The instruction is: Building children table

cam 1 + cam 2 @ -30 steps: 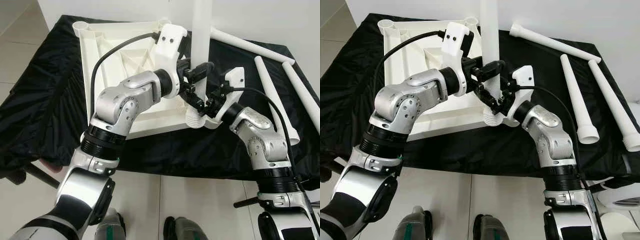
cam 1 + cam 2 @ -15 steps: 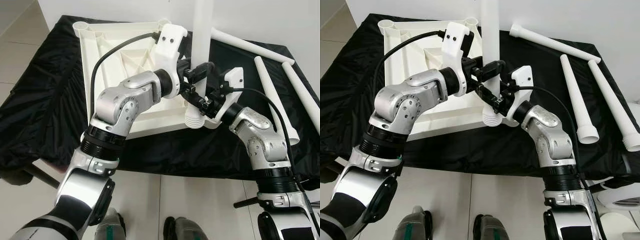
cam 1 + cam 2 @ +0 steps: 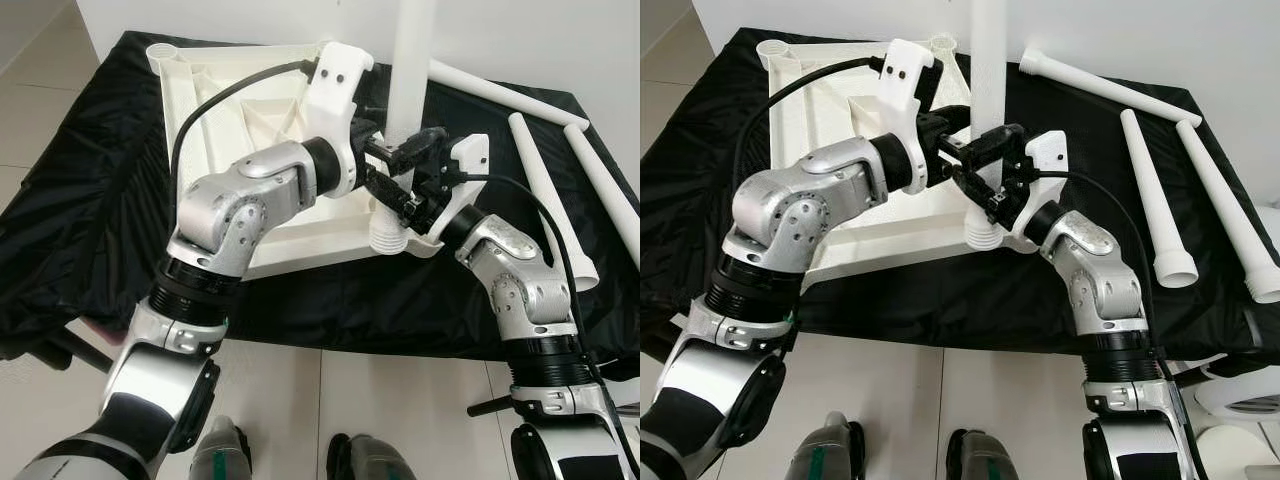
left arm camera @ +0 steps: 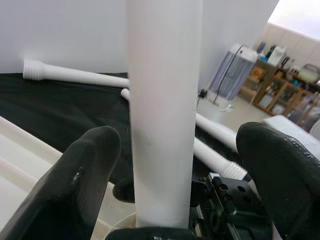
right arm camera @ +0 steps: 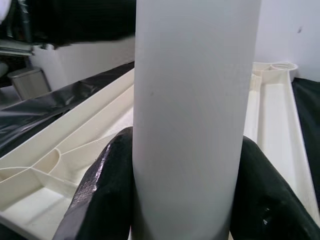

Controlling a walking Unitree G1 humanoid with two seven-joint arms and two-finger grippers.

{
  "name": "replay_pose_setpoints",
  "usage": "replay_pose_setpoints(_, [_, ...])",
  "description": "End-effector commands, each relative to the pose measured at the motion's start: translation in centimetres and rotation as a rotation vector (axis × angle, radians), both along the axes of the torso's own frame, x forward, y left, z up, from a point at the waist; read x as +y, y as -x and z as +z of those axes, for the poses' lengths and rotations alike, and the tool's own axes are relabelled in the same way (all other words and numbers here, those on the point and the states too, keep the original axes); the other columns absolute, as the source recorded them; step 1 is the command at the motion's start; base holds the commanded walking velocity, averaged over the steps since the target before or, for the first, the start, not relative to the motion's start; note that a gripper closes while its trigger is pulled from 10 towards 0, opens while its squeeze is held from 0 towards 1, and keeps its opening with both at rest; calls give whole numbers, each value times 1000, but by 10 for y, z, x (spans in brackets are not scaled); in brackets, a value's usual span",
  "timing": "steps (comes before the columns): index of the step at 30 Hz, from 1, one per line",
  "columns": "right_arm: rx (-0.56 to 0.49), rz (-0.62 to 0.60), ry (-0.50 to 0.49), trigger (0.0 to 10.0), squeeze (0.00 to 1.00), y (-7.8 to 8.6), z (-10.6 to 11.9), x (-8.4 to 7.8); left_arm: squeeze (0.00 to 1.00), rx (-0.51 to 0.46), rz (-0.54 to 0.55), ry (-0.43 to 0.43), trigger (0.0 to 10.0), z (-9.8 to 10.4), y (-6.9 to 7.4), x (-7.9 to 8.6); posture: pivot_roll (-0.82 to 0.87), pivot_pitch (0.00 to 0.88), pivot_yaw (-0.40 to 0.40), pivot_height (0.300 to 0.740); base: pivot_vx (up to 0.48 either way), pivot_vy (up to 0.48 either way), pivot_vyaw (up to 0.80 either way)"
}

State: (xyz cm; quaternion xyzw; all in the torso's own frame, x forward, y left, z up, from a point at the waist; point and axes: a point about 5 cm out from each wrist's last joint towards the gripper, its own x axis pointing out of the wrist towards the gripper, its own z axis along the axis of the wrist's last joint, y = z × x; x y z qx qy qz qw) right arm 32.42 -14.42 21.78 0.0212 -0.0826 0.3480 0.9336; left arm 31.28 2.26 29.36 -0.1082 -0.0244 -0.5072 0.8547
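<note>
An upside-down white plastic tabletop (image 3: 175, 120) lies on a black cloth (image 3: 90, 200). A white table leg (image 3: 412, 70) stands upright at the tabletop's near right corner, its threaded end (image 3: 385, 238) at the corner socket. My right gripper (image 3: 400, 205) is shut on the leg low down; in the right wrist view its fingers (image 5: 107, 190) press on both sides of the leg (image 5: 195, 100). My left gripper (image 3: 415, 150) straddles the leg just above it and is open, with its fingers (image 4: 80, 175) standing off the leg (image 4: 162, 125).
Three loose white legs (image 3: 500, 90) (image 3: 545, 190) (image 3: 605, 185) lie on the cloth at the right. The cloth's front edge drops to a tiled floor (image 3: 400, 400) by my feet. A white appliance (image 4: 232, 70) stands in the room beyond.
My left arm has swung slightly to the left and its fingers now reach further around the leg. The right gripper keeps its hold low on the leg.
</note>
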Motion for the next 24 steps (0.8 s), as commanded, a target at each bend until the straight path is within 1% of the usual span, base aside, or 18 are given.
replay_pose_setpoints(1, [3, -41, -2, 10000, 0, -2, -3, -6, 0, -47, -128, 62, 10000, 12, 9, 3, 18, 96, -56, 740, 0, 0, 0])
replay_pose_setpoints(3, [8, -70, -14, 10000, 0, -4, -5, -9, 0, -33, -91, 138, 10000, 20, 4, 13, 18, 96, -56, 740, 0, 0, 0])
replay_pose_setpoints(5, [14, -113, -30, 10000, 0, -6, -7, -12, 0, -13, -21, 177, 10000, 22, -4, 25, 18, 101, -57, 740, 0, 0, 0])
replay_pose_setpoints(6, [14, -113, -30, 10000, 0, -6, -7, -12, 0, -13, -21, 177, 10000, 22, -4, 25, 18, 101, -57, 740, 0, 0, 0])
replay_pose_setpoints(8, [14, -169, -47, 10000, 0, -10, -8, -16, 0, 11, 72, 170, 10000, 17, -14, 37, 21, 102, -58, 740, 0, 0, 0])
replay_pose_setpoints(9, [14, -169, -47, 10000, 0, -10, -8, -16, 0, 11, 72, 170, 10000, 17, -14, 37, 21, 102, -58, 740, 0, 0, 0])
replay_pose_setpoints(10, [15, -190, -55, 10000, 0, -11, -8, -18, 0, 21, 105, 164, 10000, 15, -17, 41, 21, 102, -58, 740, 0, 0, 0])
replay_pose_setpoints(11, [10, -219, -70, 10000, 0, -13, -7, -20, 0, 33, 146, 140, 10000, 9, -21, 45, 21, 102, -57, 740, 0, 0, 0])
replay_pose_setpoints(12, [10, -219, -70, 10000, 0, -13, -7, -20, 0, 33, 146, 140, 10000, 9, -21, 45, 21, 102, -57, 740, 0, 0, 0])
replay_pose_setpoints(14, [-4, -278, -105, 10000, 0, -15, -4, -25, 0, 53, 208, 85, 10000, -4, -26, 49, 20, 101, -57, 740, 0, 0, 0])
replay_pose_setpoints(16, [-9, -294, -114, 10000, 0, -16, -4, -26, 0, 60, 223, 69, 10000, -8, -26, 50, 20, 101, -57, 740, 0, 0, 0])
replay_pose_setpoints(17, [-36, -317, -110, 10000, 0, -16, -2, -28, 0, 71, 249, 20, 10000, -18, -27, 47, 19, 97, -56, 740, 0, 0, 0])
replay_pose_setpoints(18, [-75, -372, -121, 10000, 0, -16, 0, -34, 0, 113, 309, -54, 10000, -40, -29, 41, 19, 97, -55, 740, 0, 0, 0])
replay_pose_setpoints(19, [-75, -372, -121, 10000, 0, -16, 0, -34, 0, 113, 309, -54, 10000, -40, -29, 41, 19, 97, -55, 740, 0, 0, 0])
replay_pose_setpoints(21, [-86, -393, -144, 10000, 0, -16, 1, -37, 0, 136, 348, -129, 10000, -56, -30, 36, 20, 94, -55, 740, 0, 0, 0])
replay_pose_setpoints(22, [-87, -396, -149, 10000, 0, -16, 1, -38, 0, 137, 354, -150, 10000, -60, -30, 34, 20, 94, -55, 740, 0, 0, 0])
replay_pose_setpoints(23, [-97, -410, -167, 10000, 0, -16, 2, -41, 0, 164, 326, -172, 10000, -72, -26, 24, 19, 93, -54, 740, 0, 0, 0])
replay_pose_setpoints(24, [-97, -410, -167, 10000, 0, -16, 2, -41, 0, 164, 326, -172, 10000, -72, -26, 24, 19, 93, -54, 740, 0, 0, 0])
